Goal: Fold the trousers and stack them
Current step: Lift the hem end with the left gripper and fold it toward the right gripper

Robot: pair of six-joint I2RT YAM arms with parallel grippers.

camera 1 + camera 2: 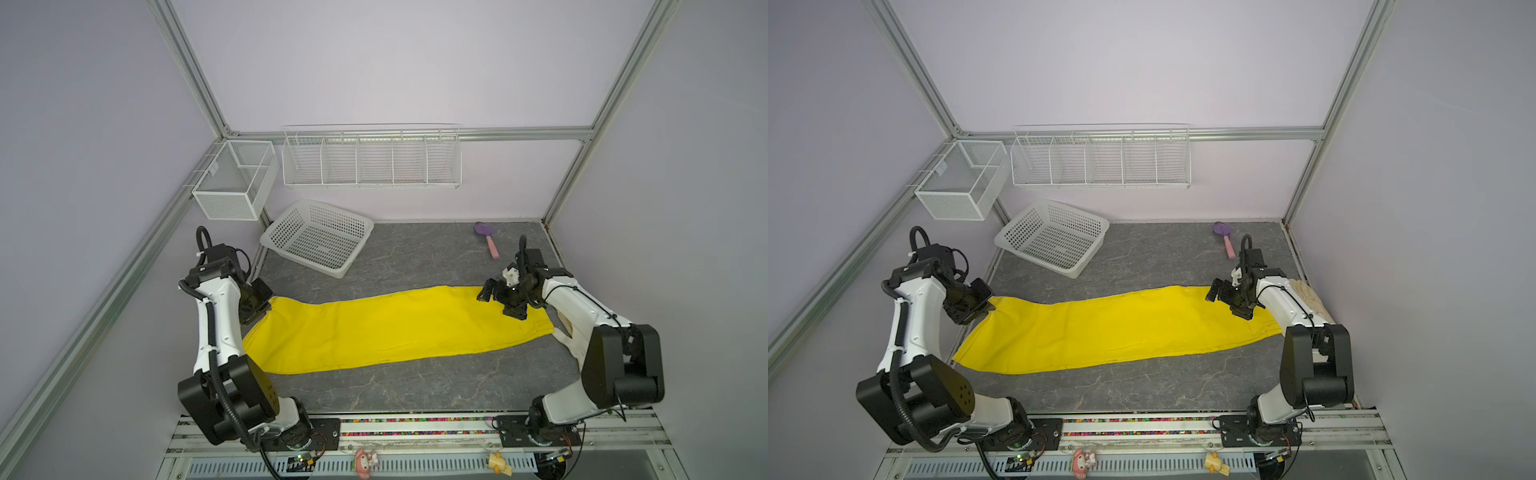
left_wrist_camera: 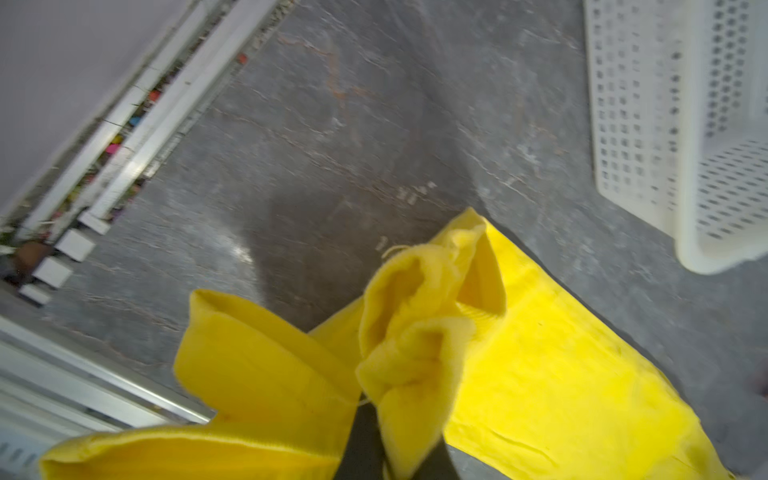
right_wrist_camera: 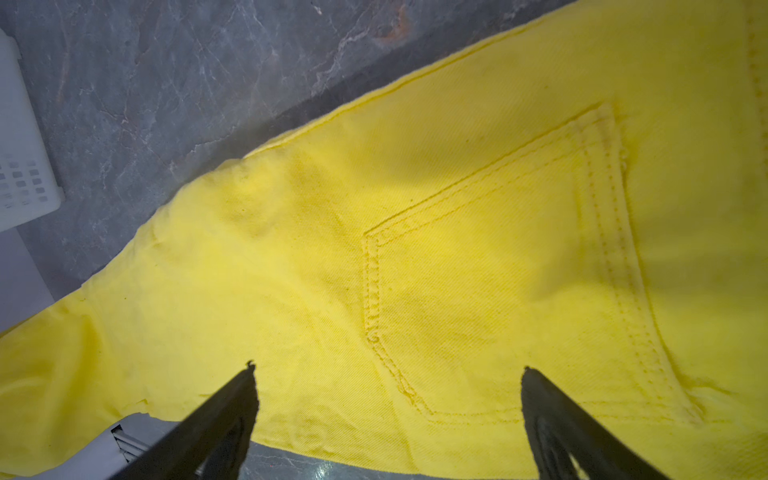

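The bright yellow trousers (image 1: 395, 328) (image 1: 1121, 328) lie stretched out flat, left to right across the grey table, in both top views. My left gripper (image 1: 266, 307) (image 1: 984, 309) is at the far left leg end. The left wrist view shows it (image 2: 374, 415) shut on a bunched cuff of the trousers (image 2: 540, 374), lifted a little off the table. My right gripper (image 1: 496, 307) (image 1: 1225, 307) hovers over the waist end. In the right wrist view it (image 3: 388, 368) stands wide open just above the trousers (image 3: 457, 208), near the stitched back pocket (image 3: 519, 270), with nothing held.
A white plastic basket (image 1: 318, 237) (image 1: 1054, 237) lies tilted at the back left of the table. A purple and pink scoop (image 1: 488, 241) sits at the back right. Cream cloth lies behind the right arm. A wire rack (image 1: 372, 160) and a mesh box (image 1: 235, 178) hang on the walls.
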